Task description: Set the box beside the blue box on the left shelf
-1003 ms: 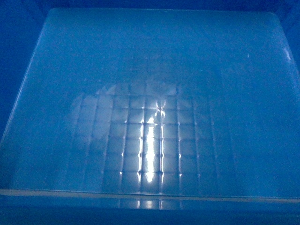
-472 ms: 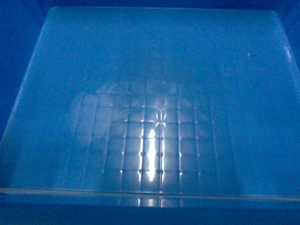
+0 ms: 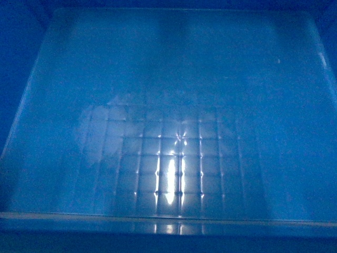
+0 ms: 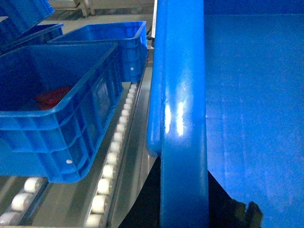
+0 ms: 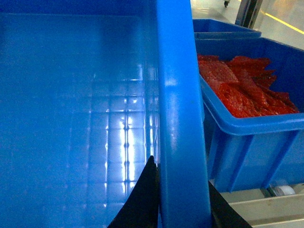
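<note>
The box (image 3: 168,105) fills the head view: I see only its glossy blue floor with a faint square grid. My left gripper (image 4: 184,209) is shut on the box's left rim (image 4: 183,118), one dark finger (image 4: 237,213) inside the wall. My right gripper (image 5: 183,199) is shut on the right rim (image 5: 180,118), with black fingers (image 5: 142,199) on both sides of it. In the left wrist view, to the left of the held box, a blue box (image 4: 57,109) with something red (image 4: 52,97) in it stands on the roller shelf (image 4: 114,156).
A second blue crate (image 4: 109,42) stands behind the one on the left rollers. On the right, close to the held rim, another blue crate (image 5: 247,128) holds red packets (image 5: 247,90); a further crate (image 5: 223,26) stands behind it.
The light reflections on the box floor have slid slightly toward the near edge in the head view; the box has shifted a little. Both grips are unchanged.
</note>
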Robot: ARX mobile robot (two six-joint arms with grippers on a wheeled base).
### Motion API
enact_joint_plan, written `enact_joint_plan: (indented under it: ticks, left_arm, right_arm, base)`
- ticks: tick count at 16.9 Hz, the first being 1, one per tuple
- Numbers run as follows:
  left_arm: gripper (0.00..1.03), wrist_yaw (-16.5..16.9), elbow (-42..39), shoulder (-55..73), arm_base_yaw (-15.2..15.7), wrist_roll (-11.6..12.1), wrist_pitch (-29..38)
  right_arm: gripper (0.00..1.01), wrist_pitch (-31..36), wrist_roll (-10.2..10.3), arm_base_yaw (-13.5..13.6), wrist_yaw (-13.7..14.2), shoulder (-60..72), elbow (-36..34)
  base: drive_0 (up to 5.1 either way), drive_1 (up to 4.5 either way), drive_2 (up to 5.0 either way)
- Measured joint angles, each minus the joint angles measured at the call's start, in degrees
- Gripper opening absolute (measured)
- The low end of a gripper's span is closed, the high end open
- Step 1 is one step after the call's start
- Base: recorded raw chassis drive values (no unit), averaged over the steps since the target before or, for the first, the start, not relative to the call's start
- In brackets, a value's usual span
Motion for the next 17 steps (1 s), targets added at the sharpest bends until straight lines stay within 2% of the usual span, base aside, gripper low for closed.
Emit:
enact_joint_plan:
  ticks: [10, 17]
  left_arm:
    - [0.10, 0.1, 0.0, 0.2, 0.0, 0.0, 0.3]
    - [0.10, 0.0, 0.0, 0.3, 0.0, -0.1, 0.0]
  right_arm:
    - [0.10, 0.2, 0.0, 0.0, 0.0, 0.2, 0.0]
    - [0.10, -0.2, 0.0, 0.0, 0.0, 0.1, 0.0]
  base:
    - [0.0, 4.08, -4.2]
    - [0.0, 0.00, 0.0]
